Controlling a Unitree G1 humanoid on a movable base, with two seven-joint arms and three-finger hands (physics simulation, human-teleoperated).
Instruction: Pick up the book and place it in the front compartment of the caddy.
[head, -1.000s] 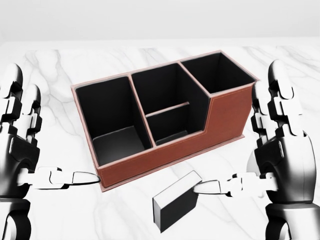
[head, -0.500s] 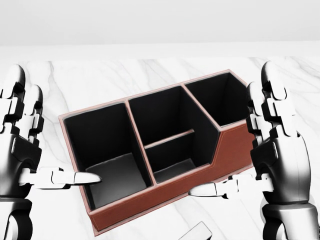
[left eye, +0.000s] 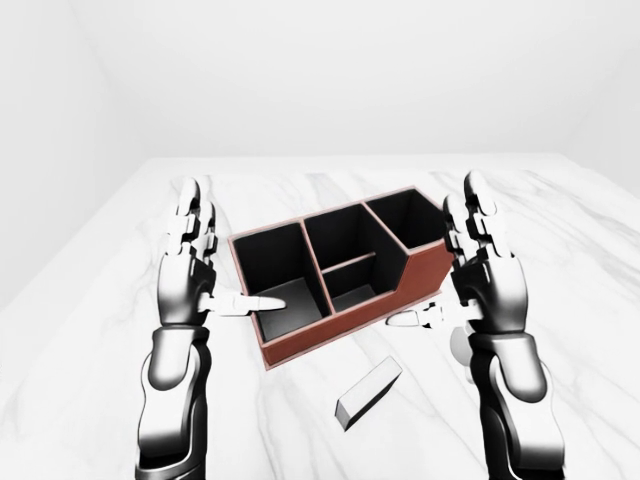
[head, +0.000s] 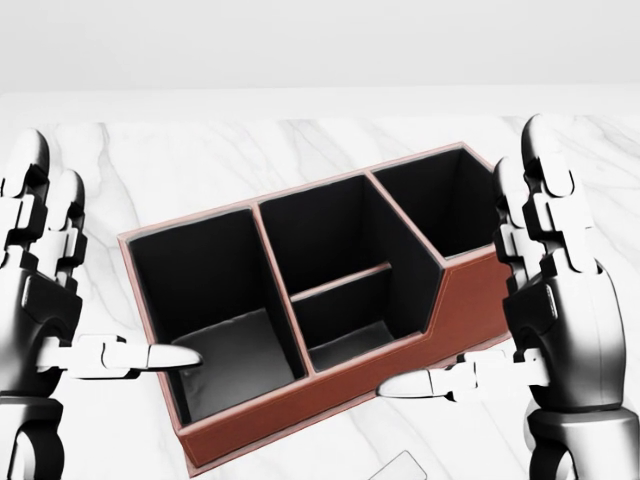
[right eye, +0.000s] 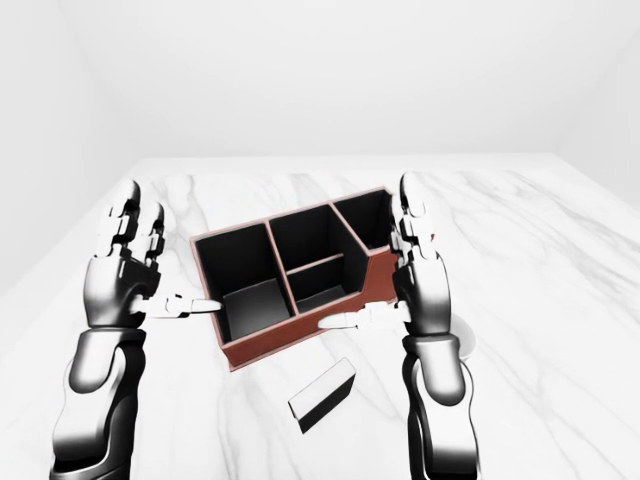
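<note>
i see a white marble-veined tabletop (left eye: 600, 300) filling most of both eye views, pale walls above it. on it sits the reddish-brown leather caddy with black-lined compartments (left eye: 345, 320), turned at a slant so its long side runs from lower left to upper right in the left-eye view. i count one big compartment at the left end, a middle section split by a low divider, and a taller square one at the right end, where the wall steps up.

my robot's silver-and-black left hand (left eye: 190, 275) is raised beside the caddy's left end, two fingers pointing up and the thumb stretched sideways, its tip over the rim of the big left compartment. it is spread wide and grips nothing. the right hand (left eye: 485, 280) mirrors it beside the caddy's right end, fingers up, thumb pointing left toward the caddy's lower long wall, likewise unclenched and empty (whether the thumb tip touches the leather i cannot tell).

the small dark book with a dark cover and pale upper edge (left eye: 369, 391) stands on its long edge on the marble below the caddy in the eye views, apart from it, below and left of the right hand, touched by neither hand. in the head view only a corner of it shows at the bottom edge.
</note>
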